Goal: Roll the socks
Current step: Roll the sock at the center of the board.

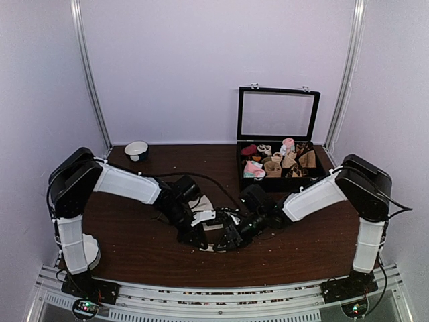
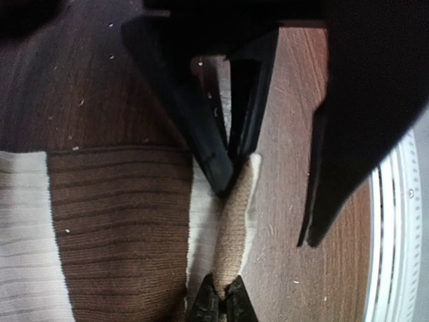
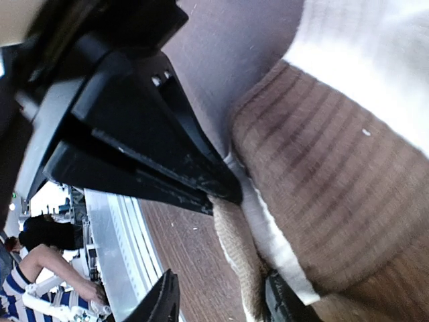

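Socks between two low, tip-to-tip end effectors

The socks show a chocolate-brown ribbed band between whitish ribbed bands, with a tan knit strip along one edge. Under the socks, the table is dark reddish-brown wood grain flecked with pale specks. On either side of the socks, the left arm and right arm have white shells and black joints. Beyond the socks, a black box holds pink, white, red and tan pieces, and a bowl is white.
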Available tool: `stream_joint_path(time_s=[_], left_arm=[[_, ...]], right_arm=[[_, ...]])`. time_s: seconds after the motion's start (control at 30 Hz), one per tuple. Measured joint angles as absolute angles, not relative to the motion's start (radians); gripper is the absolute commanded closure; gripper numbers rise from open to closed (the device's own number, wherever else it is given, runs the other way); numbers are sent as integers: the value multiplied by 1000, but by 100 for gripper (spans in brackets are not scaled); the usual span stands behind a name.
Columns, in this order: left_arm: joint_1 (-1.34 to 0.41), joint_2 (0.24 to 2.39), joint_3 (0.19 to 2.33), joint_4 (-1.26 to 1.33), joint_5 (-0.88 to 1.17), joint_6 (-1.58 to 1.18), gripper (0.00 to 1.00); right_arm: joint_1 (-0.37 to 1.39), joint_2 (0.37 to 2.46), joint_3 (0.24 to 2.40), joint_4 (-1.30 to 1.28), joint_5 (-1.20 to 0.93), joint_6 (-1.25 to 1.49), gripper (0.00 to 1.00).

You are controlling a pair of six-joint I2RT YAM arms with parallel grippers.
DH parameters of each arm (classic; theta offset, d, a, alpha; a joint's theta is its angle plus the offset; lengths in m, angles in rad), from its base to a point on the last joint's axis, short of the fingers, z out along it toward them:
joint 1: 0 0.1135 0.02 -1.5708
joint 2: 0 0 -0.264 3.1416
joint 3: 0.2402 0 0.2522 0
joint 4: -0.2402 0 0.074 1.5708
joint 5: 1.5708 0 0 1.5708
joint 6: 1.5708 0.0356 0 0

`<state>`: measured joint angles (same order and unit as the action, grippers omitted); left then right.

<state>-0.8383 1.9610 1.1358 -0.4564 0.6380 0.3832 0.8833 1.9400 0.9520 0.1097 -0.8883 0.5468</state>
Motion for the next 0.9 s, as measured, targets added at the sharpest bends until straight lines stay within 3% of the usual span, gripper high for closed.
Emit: stream_joint_path(time_s=[0.43, 0.47, 0.5, 0.53, 0.77, 0.9], left_arm=[[-788, 2052, 1213, -527, 784, 313, 100], [-785, 2057, 1218, -533, 791, 311, 100], [-783, 2061, 1223, -540, 797, 311, 100], [-780, 2068, 1230, -549, 807, 310, 100], [-734, 2118, 1266, -628, 897, 297, 100], [-709, 2136, 1267, -669, 946, 287, 100]], right_arm=[[879, 1715, 690, 223, -663, 549, 49], [879, 1692, 671, 223, -638, 544, 46], [881, 1670, 656, 225, -611, 533, 29], [890, 1636, 633, 229, -562, 515, 3], [1011, 1266, 500, 275, -143, 348, 0], [1000, 1211, 501, 309, 97, 373, 0]])
